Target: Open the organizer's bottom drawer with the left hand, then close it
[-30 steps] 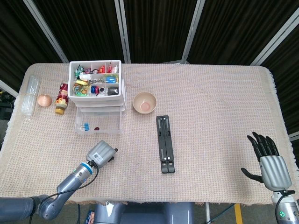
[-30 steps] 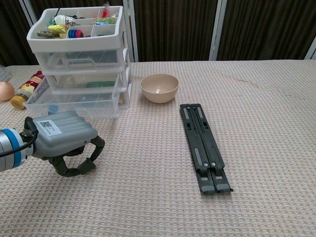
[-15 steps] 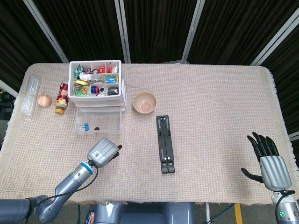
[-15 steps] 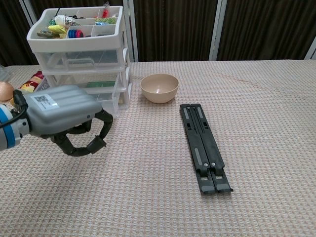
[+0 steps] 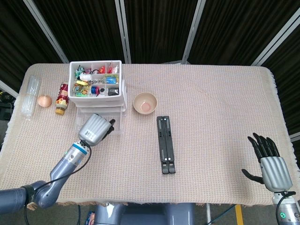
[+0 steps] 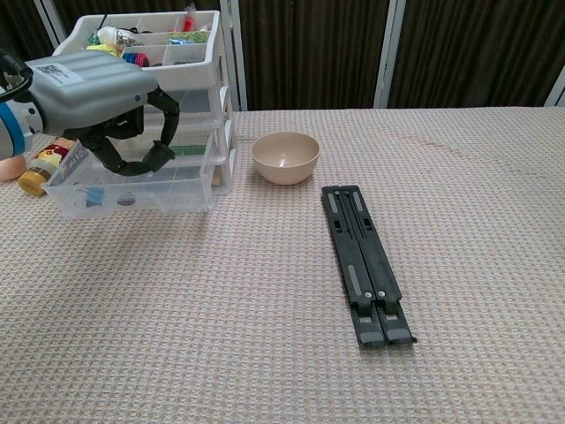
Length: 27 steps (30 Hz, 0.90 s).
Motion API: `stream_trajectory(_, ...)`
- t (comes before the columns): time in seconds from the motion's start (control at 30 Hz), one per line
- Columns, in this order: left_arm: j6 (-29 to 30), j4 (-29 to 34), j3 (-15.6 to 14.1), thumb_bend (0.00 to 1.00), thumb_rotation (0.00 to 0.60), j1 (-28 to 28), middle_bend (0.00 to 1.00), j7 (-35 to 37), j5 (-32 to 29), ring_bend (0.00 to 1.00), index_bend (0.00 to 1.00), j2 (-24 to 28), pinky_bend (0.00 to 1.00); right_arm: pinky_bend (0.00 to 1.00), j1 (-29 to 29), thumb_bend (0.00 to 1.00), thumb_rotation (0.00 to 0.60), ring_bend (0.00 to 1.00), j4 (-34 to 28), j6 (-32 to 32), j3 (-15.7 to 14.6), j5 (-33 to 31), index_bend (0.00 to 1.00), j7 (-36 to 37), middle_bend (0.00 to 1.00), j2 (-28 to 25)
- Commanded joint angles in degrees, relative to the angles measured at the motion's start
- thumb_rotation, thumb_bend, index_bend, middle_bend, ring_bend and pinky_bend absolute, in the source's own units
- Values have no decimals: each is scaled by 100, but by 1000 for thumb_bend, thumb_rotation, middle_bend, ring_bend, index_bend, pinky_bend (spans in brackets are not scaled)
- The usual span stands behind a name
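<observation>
The white organizer (image 5: 96, 86) (image 6: 141, 53) stands at the table's far left, its top tray full of small items. Its clear bottom drawer (image 5: 118, 125) (image 6: 132, 196) is pulled out, with a few small things inside. My left hand (image 5: 95, 128) (image 6: 97, 93) hovers over the front of that drawer, its fingers (image 6: 132, 159) curled in a hook with nothing in them. Whether they touch the drawer is unclear. My right hand (image 5: 269, 161) hovers near the table's front right corner, fingers spread and holding nothing, and shows only in the head view.
A beige bowl (image 5: 145, 102) (image 6: 284, 157) sits just right of the organizer. A black folded stand (image 5: 165, 144) (image 6: 364, 263) lies mid-table. Left of the organizer are a small bottle (image 5: 61, 99) (image 6: 48, 165), a round peach-coloured object (image 5: 44, 100) and a clear plastic bottle (image 5: 29, 96).
My left hand has risen from the table in front of the drawer and moved toward the organizer, ending over the open drawer. The drawer and my right hand have stayed still.
</observation>
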<state>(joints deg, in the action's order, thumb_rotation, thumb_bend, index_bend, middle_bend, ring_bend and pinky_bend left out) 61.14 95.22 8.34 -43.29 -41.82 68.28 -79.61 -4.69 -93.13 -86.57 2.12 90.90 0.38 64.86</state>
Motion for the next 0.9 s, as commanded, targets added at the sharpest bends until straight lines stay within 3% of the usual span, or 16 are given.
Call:
stream_trajectory(0.03, -99, -399, 142, 431, 600, -83, 1000, 104, -293, 885, 565, -96, 727, 0, -2, 63, 600, 0, -1, 5, 3, -7, 68, 4, 0, -1)
stream_trajectory(0.13, -110, -615, 138, 428, 600, -92, 997, 128, -358, 880, 522, -151, 726, 0, -1, 63, 600, 0, -3, 5, 1, -4, 68, 8, 0, -4)
stream_trajectory(0.37, 4, -883, 110, 380, 600, -16, 954, 268, -429, 847, 217, -230, 707, 0, 1, 63, 600, 0, -10, 4, -2, -1, 68, 6, 0, -8)
stream_trajectory(0.53, 162, -814, 31, 350, 600, 86, 882, 372, -278, 789, 174, -145, 657, 0, 3, 63, 600, 0, -16, 1, -6, 4, 68, -1, 0, -7)
stream_trajectory(0.63, 298, -678, -85, 348, 600, 210, 765, 501, -80, 689, 175, -31, 570, 0, 6, 64, 600, 0, -17, 2, -4, -6, 68, -5, 0, -10)
stream_trajectory(0.73, 455, -501, -307, 348, 600, 380, 570, 646, 255, 534, 175, 139, 462, 0, 9, 63, 600, 0, -18, -2, -2, -10, 68, -8, 0, -14)
stream_trajectory(0.83, 675, -426, -687, 351, 600, 566, 378, 747, 903, 396, 181, 344, 387, 0, 8, 63, 600, 0, -21, 5, -6, -8, 68, -12, 0, -11)
stream_trajectory(0.9, 821, -495, -995, 392, 600, 645, 305, 756, 1501, 333, 186, 495, 356, 0, 7, 63, 600, 0, -19, 1, -4, -4, 68, -24, 0, -7)
